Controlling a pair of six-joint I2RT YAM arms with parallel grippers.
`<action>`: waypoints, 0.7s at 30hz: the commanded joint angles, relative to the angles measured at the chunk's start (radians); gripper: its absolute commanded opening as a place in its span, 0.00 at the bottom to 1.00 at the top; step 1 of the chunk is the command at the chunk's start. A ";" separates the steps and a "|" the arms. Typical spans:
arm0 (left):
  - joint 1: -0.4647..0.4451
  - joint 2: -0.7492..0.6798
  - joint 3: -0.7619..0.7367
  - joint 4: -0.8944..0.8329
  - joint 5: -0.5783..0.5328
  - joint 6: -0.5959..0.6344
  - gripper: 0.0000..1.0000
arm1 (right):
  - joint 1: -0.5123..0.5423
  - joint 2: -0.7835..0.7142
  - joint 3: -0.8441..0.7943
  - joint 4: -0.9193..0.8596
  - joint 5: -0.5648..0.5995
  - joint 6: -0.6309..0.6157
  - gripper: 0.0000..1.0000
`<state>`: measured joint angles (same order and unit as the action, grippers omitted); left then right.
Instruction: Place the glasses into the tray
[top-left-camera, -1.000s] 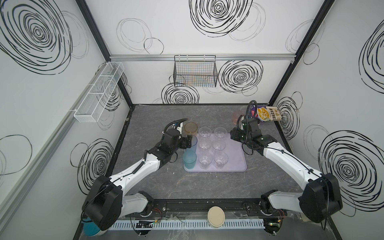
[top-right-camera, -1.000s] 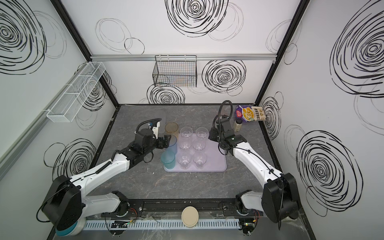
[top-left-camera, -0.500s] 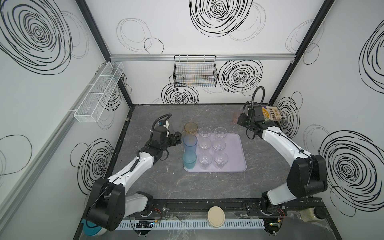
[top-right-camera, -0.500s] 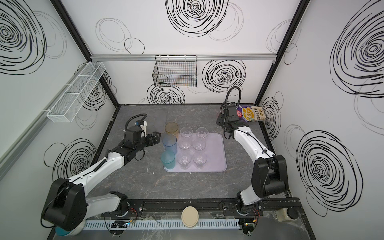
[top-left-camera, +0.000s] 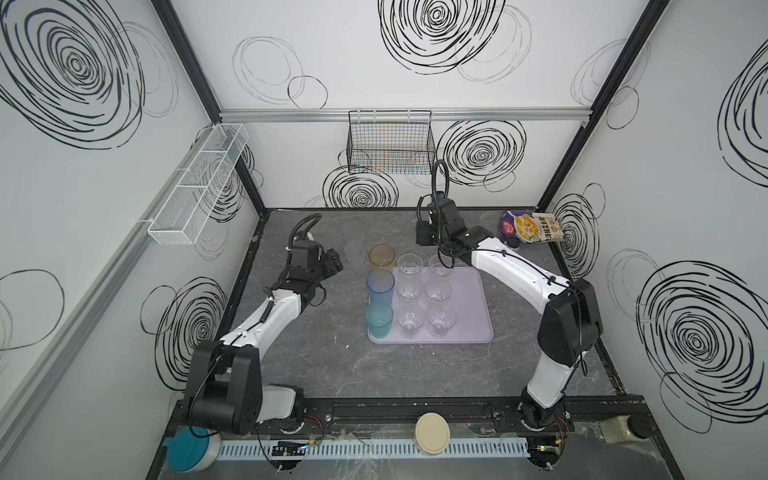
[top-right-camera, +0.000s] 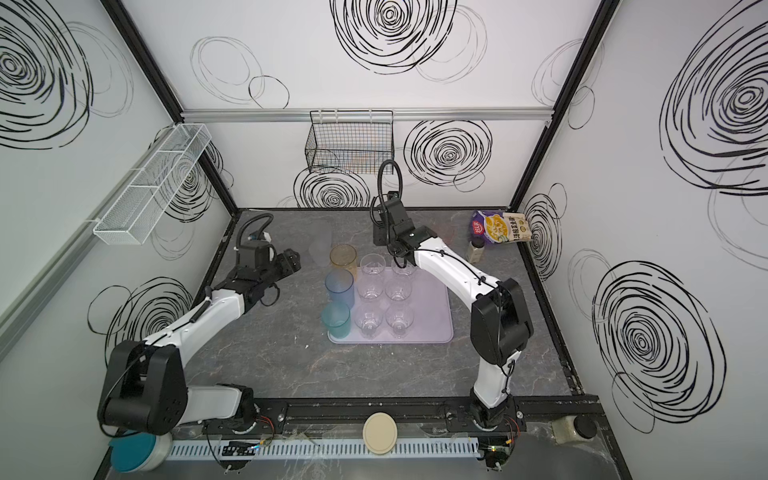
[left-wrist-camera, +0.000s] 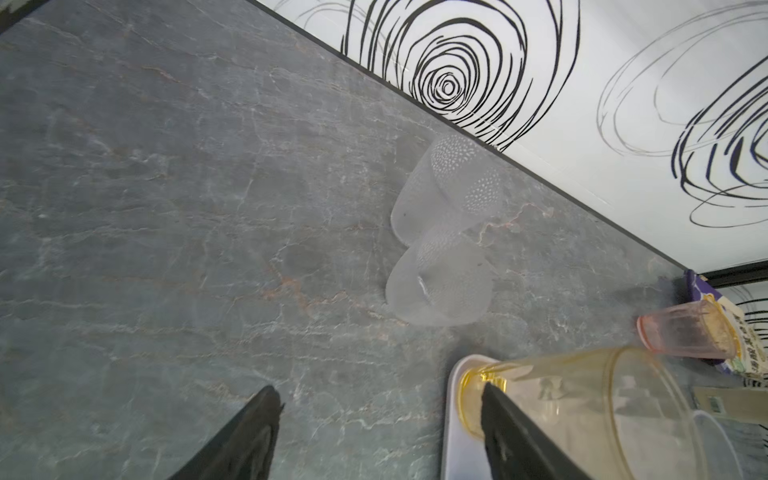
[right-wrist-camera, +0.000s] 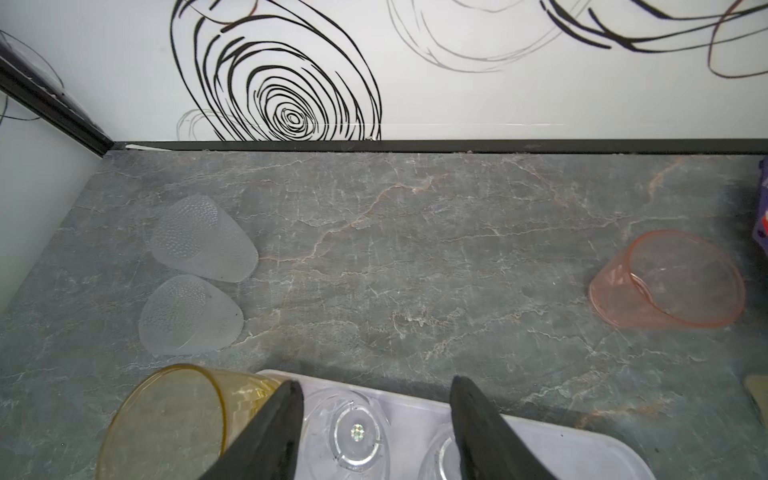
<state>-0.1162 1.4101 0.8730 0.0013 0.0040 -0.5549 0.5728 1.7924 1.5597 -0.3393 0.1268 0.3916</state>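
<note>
The left pincer (top-left-camera: 333, 265) has let go of the blue tumbler and backed away to the left. Its jaws now stand wide with nothing between them. The amber tumbler stands in the far left corner of the lilac tray (top-left-camera: 469, 307), heading a column with the tall blue tumbler (top-left-camera: 380, 286) and the teal tumbler (top-left-camera: 379, 320). Six clear tumblers (top-left-camera: 409, 286) fill two columns beside them, and the tray's right part is bare.

By my count nine glasses are in and three remain out. Two frosted tumblers (left-wrist-camera: 449, 195) sit on the desk (top-left-camera: 324, 357) just beyond the left pincer, near the tray's far left corner. A pink tumbler (right-wrist-camera: 669, 282) sits close to the snack pouch (top-left-camera: 532, 226).

The right pincer (right-wrist-camera: 376, 386) has swung back from the pouch corner and hovers over the tray's far edge, jaws partly apart and empty, so the pink tumbler is not yet picked. The left arm looks set to take the nearer frosted tumbler.
</note>
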 joint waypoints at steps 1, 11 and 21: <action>-0.004 0.113 0.134 0.013 0.036 0.034 0.77 | 0.036 -0.023 -0.006 -0.032 0.047 -0.022 0.61; 0.031 0.559 0.651 -0.186 0.048 0.212 0.76 | 0.066 -0.264 -0.310 -0.004 0.102 -0.043 0.61; 0.029 0.745 0.843 -0.252 0.000 0.287 0.66 | 0.066 -0.376 -0.453 0.057 0.114 -0.034 0.61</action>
<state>-0.0933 2.1338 1.6825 -0.2211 0.0242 -0.3080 0.6384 1.4445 1.1164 -0.3073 0.2138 0.3618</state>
